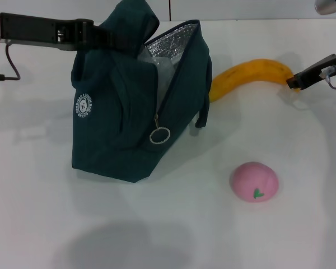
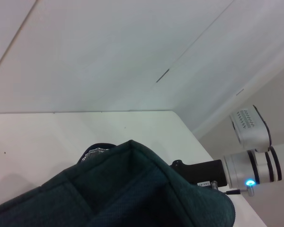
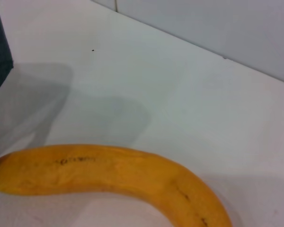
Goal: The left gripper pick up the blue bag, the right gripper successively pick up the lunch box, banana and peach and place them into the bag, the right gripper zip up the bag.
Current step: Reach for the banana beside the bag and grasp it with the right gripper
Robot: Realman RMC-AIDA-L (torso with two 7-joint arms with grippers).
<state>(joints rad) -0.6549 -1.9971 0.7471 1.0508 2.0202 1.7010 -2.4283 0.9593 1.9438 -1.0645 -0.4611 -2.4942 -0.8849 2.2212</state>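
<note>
you have the blue bag (image 1: 120, 120) standing on the white worktop (image 1: 173, 235) toward its far left part, with the mouth unzipped and the silver foil lining (image 1: 171, 47) showing. its ring zip pull (image 1: 159, 135) hangs down the front edge, and the small white round logo (image 1: 84, 106) faces your left side. the left gripper (image 1: 103, 36) reaches in from the far left edge and is clamped on the top of the bag near the handle, holding that fabric up in a peak. in the left wrist view you see only the raised teal fabric (image 2: 128, 194) close up, with the other arm farther off.

the banana (image 1: 249, 75) lies flat on the worktop just beyond the bag's open side, toward the far right, one end close to the bag and the other pointing at the right edge. the right gripper (image 1: 295, 82) comes in from the right edge and sits at that far end of the banana, touching or nearly touching it; you cannot tell from these views whether its fingers are apart or closed. the right wrist view shows the banana (image 3: 109, 172) resting on the surface.

the peach (image 1: 254, 181) sits alone nearer the front, right of the bag and well apart from the banana, green leaf mark facing up.
</note>
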